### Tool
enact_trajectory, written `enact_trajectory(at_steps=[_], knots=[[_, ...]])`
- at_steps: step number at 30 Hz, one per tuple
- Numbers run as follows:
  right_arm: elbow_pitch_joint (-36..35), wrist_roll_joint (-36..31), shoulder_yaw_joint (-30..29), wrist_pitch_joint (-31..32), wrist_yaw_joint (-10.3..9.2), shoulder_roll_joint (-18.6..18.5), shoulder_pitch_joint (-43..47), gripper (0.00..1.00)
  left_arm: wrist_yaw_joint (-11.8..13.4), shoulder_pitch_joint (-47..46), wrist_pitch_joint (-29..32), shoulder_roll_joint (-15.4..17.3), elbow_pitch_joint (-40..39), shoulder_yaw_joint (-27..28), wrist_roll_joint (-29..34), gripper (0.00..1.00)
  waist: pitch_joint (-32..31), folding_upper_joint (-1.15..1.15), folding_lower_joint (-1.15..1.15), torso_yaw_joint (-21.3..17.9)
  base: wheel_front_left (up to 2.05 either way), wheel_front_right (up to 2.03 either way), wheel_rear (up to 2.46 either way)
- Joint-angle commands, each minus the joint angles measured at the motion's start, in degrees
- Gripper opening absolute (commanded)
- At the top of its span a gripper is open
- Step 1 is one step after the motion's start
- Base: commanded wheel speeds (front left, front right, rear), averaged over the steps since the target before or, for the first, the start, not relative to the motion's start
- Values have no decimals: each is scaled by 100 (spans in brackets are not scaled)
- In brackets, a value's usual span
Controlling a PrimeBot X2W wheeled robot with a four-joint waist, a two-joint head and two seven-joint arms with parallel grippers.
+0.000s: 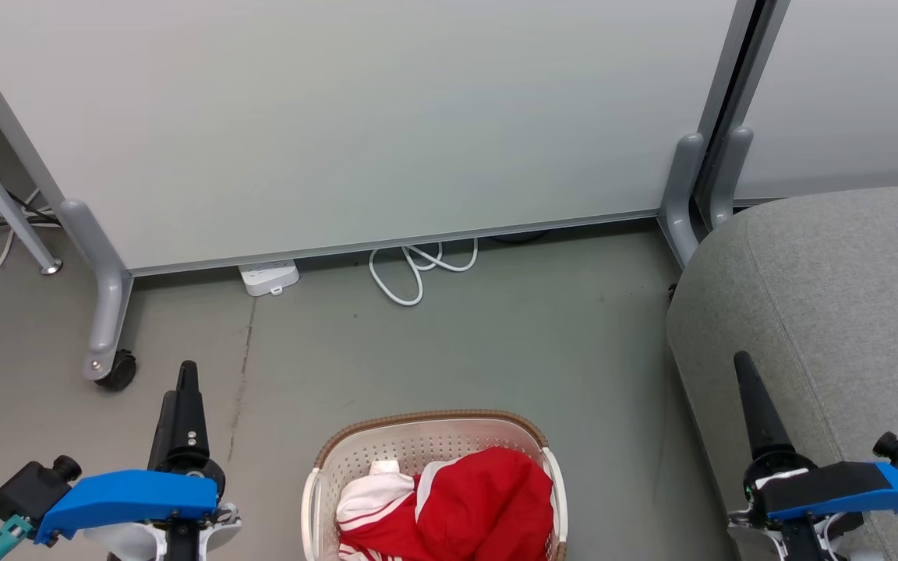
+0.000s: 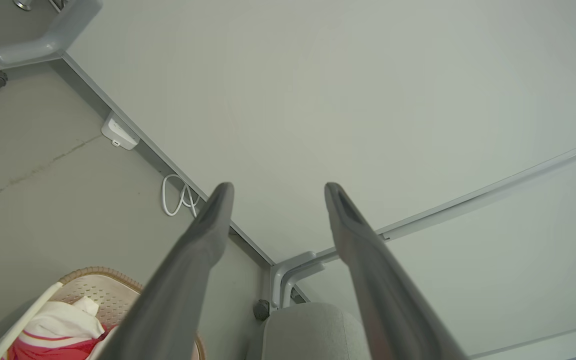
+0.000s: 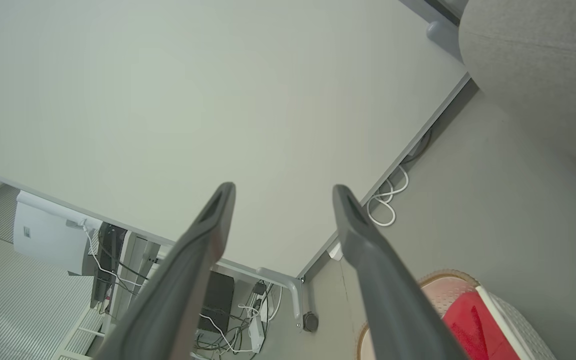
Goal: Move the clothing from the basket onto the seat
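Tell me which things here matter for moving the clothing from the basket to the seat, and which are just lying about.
For the job:
clothing
basket
seat
left pincer and right pincer, both open

Just lying about:
power strip
white cable
partition panel

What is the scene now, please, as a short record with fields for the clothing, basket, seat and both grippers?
basket: cream, brown rim, on the floor
clothing: red and white, heaped in the basket
seat: grey, to the basket's right, no clothing on the visible part
left gripper: fingers apart, holding nothing
right gripper: fingers apart, holding nothing
task state: not yet begun
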Motion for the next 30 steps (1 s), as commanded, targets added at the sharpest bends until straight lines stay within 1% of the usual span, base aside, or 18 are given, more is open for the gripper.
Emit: enact_trajectory(at_steps=[1, 6, 16, 24, 30], knots=[[-115, -261, 47, -68, 6, -39, -171, 100, 30, -178, -68, 49, -109, -47, 272, 100, 2, 0, 0, 3, 0, 0, 0], [-147, -737, 158, -170, 7, -42, -170, 100, 77, -194, -171, 51, -112, -183, 874, 100, 9, 0, 0, 12, 0, 0, 0], [-113, -1651, 305, -363, 9, -49, -187, 100, 118, -217, -362, 55, -37, -360, 1849, 100, 16, 0, 0, 16, 0, 0, 0], [-57, -2281, 345, -502, 9, -55, -193, 100, 121, -218, -502, 59, 28, -446, 2478, 100, 25, 0, 0, 19, 0, 0, 0], [-42, -2609, 372, -584, 10, -57, -207, 100, 113, -238, -582, 60, 64, -505, 2841, 100, 30, 0, 0, 25, 0, 0, 0]])
